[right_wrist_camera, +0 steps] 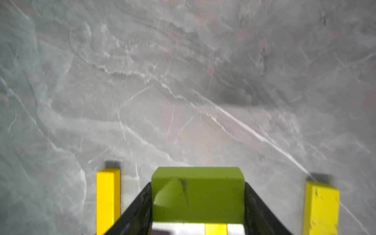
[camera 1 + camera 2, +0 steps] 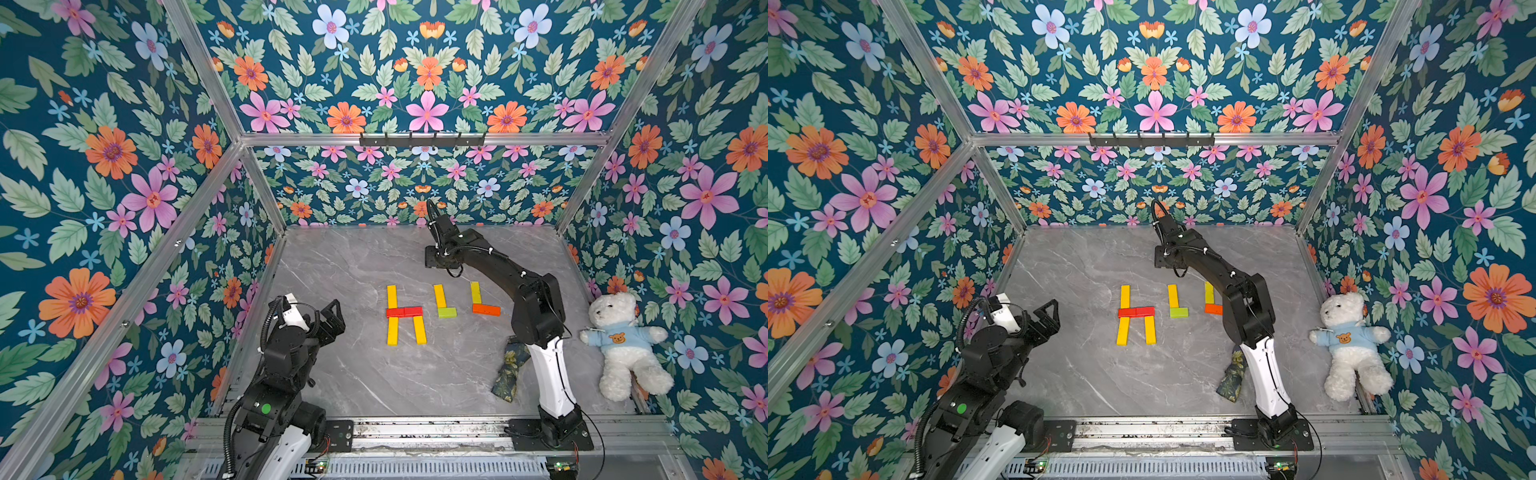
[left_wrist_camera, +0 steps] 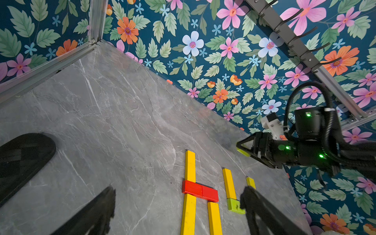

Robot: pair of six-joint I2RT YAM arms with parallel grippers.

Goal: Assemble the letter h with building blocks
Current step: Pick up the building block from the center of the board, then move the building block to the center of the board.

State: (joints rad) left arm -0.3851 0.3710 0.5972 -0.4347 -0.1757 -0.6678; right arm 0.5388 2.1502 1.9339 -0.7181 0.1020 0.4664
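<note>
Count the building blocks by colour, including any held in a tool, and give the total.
Yellow blocks: 5
Red blocks: 2
Lime-green blocks: 2, one of them held in the right tool
Orange block: 1
Total: 10

1. In a top view, the letter h [image 2: 1136, 312] lies at the centre of the table [image 2: 1100, 374]: long yellow upright, red crossbar, shorter yellow leg.
2. At its 3 o'clock, a yellow bar [image 2: 1173, 296] meets a lime-green block [image 2: 1178, 311].
3. Farther toward 3 o'clock, the right arm [image 2: 1246, 307] partly hides an orange block [image 2: 1212, 309].
4. A white teddy bear [image 2: 1350, 345] lies at the table's 3 o'clock edge.
</note>
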